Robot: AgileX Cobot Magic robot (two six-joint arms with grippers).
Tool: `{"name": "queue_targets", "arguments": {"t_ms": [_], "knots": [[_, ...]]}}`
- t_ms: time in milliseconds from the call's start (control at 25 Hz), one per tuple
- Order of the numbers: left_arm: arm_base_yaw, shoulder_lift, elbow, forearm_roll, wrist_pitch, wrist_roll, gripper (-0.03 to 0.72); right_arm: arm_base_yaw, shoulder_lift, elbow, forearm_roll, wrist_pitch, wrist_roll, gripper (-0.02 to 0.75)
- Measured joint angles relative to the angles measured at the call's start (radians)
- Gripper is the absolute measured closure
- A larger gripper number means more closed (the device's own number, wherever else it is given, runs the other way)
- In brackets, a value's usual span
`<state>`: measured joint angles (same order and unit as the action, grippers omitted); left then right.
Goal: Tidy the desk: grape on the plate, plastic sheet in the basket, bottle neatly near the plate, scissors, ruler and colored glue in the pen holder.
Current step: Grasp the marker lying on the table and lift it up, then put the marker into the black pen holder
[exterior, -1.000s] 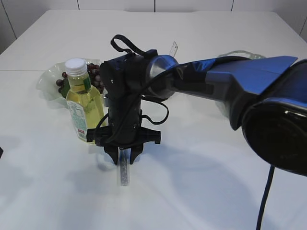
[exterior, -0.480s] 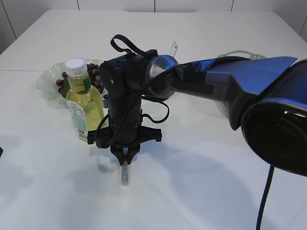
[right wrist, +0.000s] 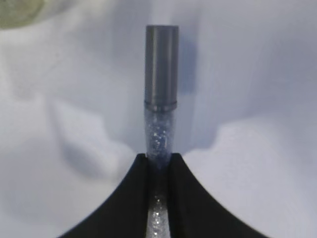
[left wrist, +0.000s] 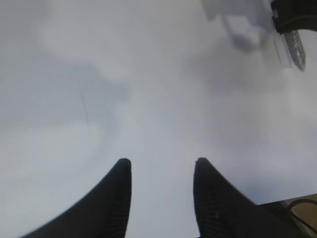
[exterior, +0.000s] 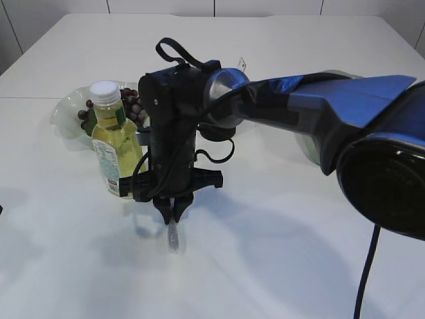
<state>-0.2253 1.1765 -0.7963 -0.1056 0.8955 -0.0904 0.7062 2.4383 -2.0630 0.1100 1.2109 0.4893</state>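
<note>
My right gripper [exterior: 172, 214] [right wrist: 159, 157] points straight down, shut on the colored glue [exterior: 174, 238] [right wrist: 161, 89], a clear glitter tube with a grey cap. The clear end hangs just over the table, in front of the bottle [exterior: 116, 143] of yellow drink with a white cap. Behind the bottle sits the pale plate [exterior: 66, 113] with the dark grape bunch [exterior: 131, 103] on it. A clear ruler tip [exterior: 240, 66] pokes up behind the arm; the pen holder's black base shows below it, and the scissors and plastic sheet are hidden. My left gripper [left wrist: 161, 166] is open over bare table; the glue [left wrist: 296, 47] shows at its view's top right.
The blue right arm [exterior: 319, 113] stretches across the right half of the white table [exterior: 279, 252] and hides what lies behind it. A pale container rim [exterior: 332, 75] peeks above the arm at the back right.
My right gripper's fingers have closed on the glue tube. The gripper has since risen a little with the tube in it. The left gripper has not changed.
</note>
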Motion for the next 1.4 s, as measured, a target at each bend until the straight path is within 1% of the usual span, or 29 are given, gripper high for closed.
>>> {"name": "queue_targets", "arguments": {"t_ms": [280,440,520,640,800,920,1000,1160,1400], "knots": [[0.0,0.0,0.0,0.0,0.0,0.0,0.38,-0.055,-0.082,-0.089,-0.015,0.009,-0.118,0.648],[0.0,0.0,0.0,0.0,0.0,0.0,0.38,-0.116,-0.125,-0.129,-0.004,0.012,-0.18,0.648],[0.0,0.0,0.0,0.0,0.0,0.0,0.38,-0.159,-0.142,-0.141,0.029,0.015,-0.224,0.648],[0.0,0.0,0.0,0.0,0.0,0.0,0.38,-0.239,-0.152,-0.153,0.127,0.022,-0.334,0.648],[0.0,0.0,0.0,0.0,0.0,0.0,0.38,-0.35,-0.158,-0.156,0.318,0.021,-0.504,0.648],[0.0,0.0,0.0,0.0,0.0,0.0,0.38,-0.42,-0.158,-0.156,0.46,-0.021,-0.648,0.648],[0.0,0.0,0.0,0.002,0.0,0.0,0.38,-0.458,-0.159,-0.156,0.53,-0.069,-0.751,0.648],[0.0,0.0,0.0,0.002,0.01,0.0,0.38,-0.492,-0.159,-0.156,0.606,-0.191,-0.923,0.648],[0.0,0.0,0.0,0.002,0.014,0.0,0.38,-0.494,-0.128,-0.156,0.731,-0.351,-1.145,0.648]]}}
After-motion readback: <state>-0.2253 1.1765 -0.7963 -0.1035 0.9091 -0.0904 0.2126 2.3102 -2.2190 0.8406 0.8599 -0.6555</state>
